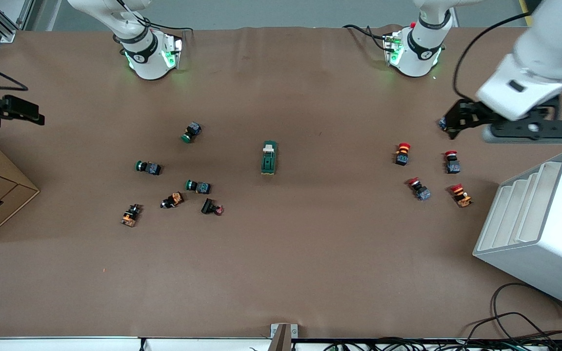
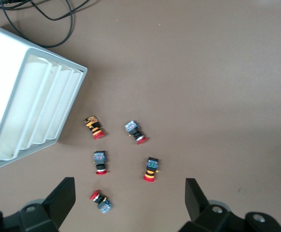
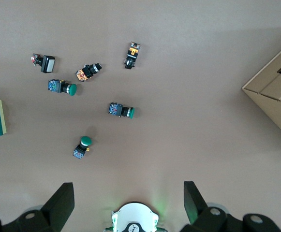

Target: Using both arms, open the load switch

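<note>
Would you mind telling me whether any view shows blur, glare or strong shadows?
Front view: the left arm looks smeared, the load switch sharp, with green glow around both bases. Left wrist view: even light, short soft shadows under the red-capped buttons. Right wrist view: even light, green glow at the right arm's base.

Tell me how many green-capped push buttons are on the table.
3 green-capped buttons, all toward the right arm's end: the farthest from the front camera, a middle one, and the nearest. None seems hidden.

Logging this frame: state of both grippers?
Left gripper: open, empty, over the red-capped buttons.
Right gripper: open, empty, over bare table.
</note>
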Robot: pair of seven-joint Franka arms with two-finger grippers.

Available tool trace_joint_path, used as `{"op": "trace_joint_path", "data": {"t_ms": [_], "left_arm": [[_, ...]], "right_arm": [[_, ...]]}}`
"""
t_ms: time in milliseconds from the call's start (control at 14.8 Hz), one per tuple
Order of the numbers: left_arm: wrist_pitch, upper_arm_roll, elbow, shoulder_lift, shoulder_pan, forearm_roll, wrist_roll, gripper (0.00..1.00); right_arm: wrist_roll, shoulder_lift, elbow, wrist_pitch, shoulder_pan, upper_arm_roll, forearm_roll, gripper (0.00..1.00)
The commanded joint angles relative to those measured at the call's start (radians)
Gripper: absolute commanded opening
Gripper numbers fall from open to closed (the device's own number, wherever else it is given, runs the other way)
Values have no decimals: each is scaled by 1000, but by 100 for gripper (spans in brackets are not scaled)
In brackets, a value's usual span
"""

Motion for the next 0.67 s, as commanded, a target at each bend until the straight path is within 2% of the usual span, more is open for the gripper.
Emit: {"op": "trace_joint_path", "data": {"t_ms": [0,67,269,606], "left_arm": [[-24,141,-23,-58,-63,-80,75,100],[-36,166,-23,-61,-72,-74,105,100],[-56,311,-24,-64,-127,-74,282,100],[-55,329,-84,-116,-129,-84,253,100]], "right_arm": [[38,-76,-75,9,-1,3,9,100],[38,-104,-106,20,-3,3,9,100],[34,-202,-242,97,-20,8,6,100],[31,-210,-243,108,-32,9,-1,100]]}}
